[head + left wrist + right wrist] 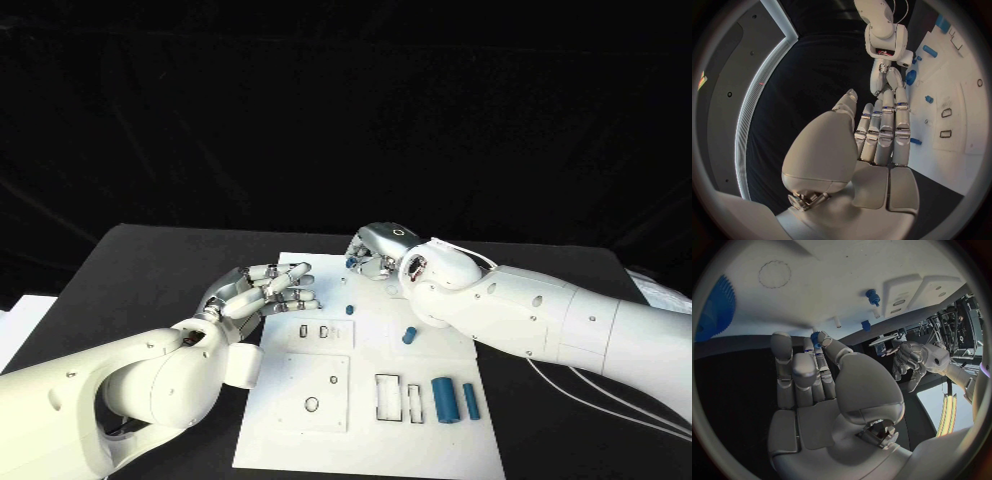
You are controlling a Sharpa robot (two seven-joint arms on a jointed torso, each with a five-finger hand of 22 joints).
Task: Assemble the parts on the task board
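The white task board (325,425) lies mid-table. My right hand (378,248) is at the board's far edge; in the right wrist view, thumb and a fingertip of that right hand (811,375) pinch a small blue part (816,337). Beside it on the board (848,270) lies a toothed blue wheel (717,310), which the left wrist view puts next to the right hand (887,82) as the blue wheel (911,77). My left hand (267,290) hovers over the board's left edge, fingers apart and holding nothing. Its fingers (886,130) point toward the right hand.
Loose on the board are a short blue cylinder (411,334), a tiny blue peg (348,309) and two larger blue cylinders (443,398) (470,399) beside a rectangular slot (389,397). Black table (159,270) surrounds the board. My right forearm (534,315) crosses its right side.
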